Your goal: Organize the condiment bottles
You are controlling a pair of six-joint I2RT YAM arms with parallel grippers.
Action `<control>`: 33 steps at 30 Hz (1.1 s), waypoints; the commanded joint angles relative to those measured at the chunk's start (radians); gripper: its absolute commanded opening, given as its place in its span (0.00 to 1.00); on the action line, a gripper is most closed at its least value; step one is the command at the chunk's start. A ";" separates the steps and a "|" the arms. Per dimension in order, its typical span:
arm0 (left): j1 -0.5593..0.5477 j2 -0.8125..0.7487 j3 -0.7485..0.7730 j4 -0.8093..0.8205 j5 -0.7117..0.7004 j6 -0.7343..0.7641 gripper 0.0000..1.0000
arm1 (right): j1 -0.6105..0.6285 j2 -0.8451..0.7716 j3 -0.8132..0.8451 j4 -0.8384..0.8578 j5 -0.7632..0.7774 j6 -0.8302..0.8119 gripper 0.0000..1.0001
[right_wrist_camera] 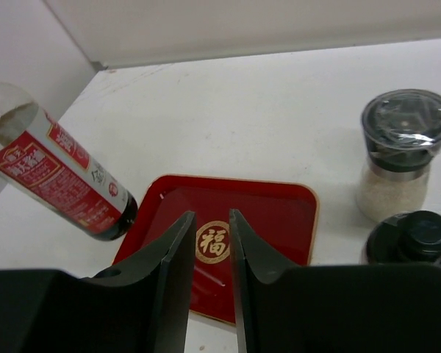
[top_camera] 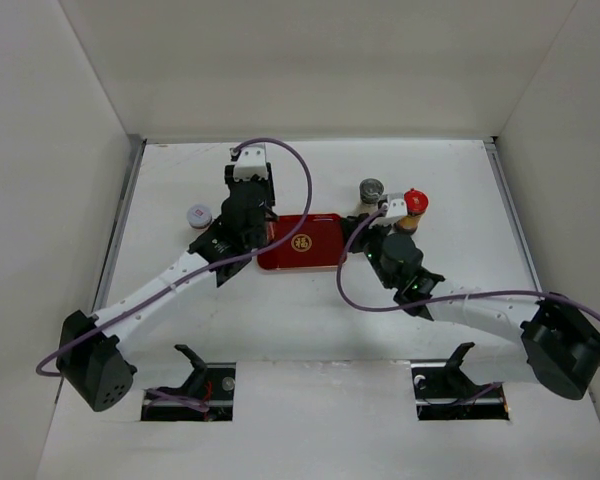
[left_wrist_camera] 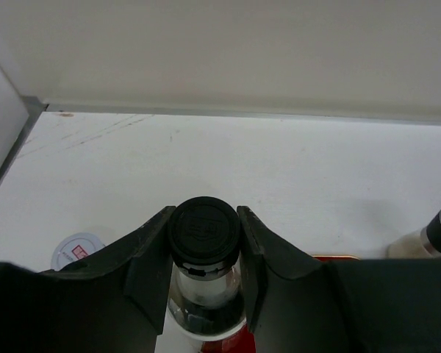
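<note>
My left gripper (top_camera: 250,205) (left_wrist_camera: 204,220) is shut on the black cap of the tall dark sauce bottle (left_wrist_camera: 206,290). It holds the bottle (right_wrist_camera: 59,176) tilted, with its base just above the left end of the red tray (top_camera: 325,245) (right_wrist_camera: 279,213). My right gripper (top_camera: 365,245) (right_wrist_camera: 209,220) hovers over the tray's right part, its jaws a narrow gap apart and empty. The grey-lidded shaker (top_camera: 371,190) (right_wrist_camera: 404,151), the small black-capped bottle (right_wrist_camera: 419,235) and the red-lidded jar (top_camera: 415,203) stand right of the tray. The short white jar (top_camera: 198,215) (left_wrist_camera: 77,250) stands to its left.
White walls close in the table on the left, back and right. The right arm's forearm lies across the table right of the tray. The shaker also shows at the right edge of the left wrist view (left_wrist_camera: 437,235).
</note>
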 commanded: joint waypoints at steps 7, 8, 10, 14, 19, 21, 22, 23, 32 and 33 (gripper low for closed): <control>0.004 0.118 0.101 0.225 0.030 0.017 0.11 | -0.114 -0.085 -0.048 0.085 -0.064 0.112 0.35; 0.006 0.132 0.104 0.234 0.033 0.015 0.11 | -0.117 -0.086 -0.050 0.087 -0.069 0.117 0.36; 0.007 0.152 0.107 0.257 0.050 0.014 0.11 | -0.120 -0.085 -0.050 0.085 -0.076 0.115 0.36; 0.018 0.183 0.104 0.282 0.068 0.003 0.12 | -0.128 -0.091 -0.055 0.088 -0.076 0.115 0.36; 0.029 0.206 0.078 0.305 0.076 -0.017 0.13 | -0.132 -0.092 -0.058 0.090 -0.076 0.118 0.39; 0.035 0.212 0.060 0.323 0.073 -0.017 0.16 | -0.132 -0.089 -0.058 0.091 -0.076 0.117 0.42; 0.038 0.214 0.046 0.342 0.071 -0.017 0.17 | -0.132 -0.088 -0.058 0.091 -0.076 0.117 0.44; 0.044 0.214 0.031 0.362 0.071 -0.017 0.20 | -0.132 -0.085 -0.058 0.091 -0.076 0.117 0.46; 0.056 0.166 -0.086 0.437 0.054 -0.034 0.57 | -0.132 -0.077 -0.053 0.085 -0.075 0.109 0.69; 0.056 0.159 -0.098 0.440 0.054 -0.040 0.61 | -0.132 -0.082 -0.055 0.085 -0.072 0.108 0.72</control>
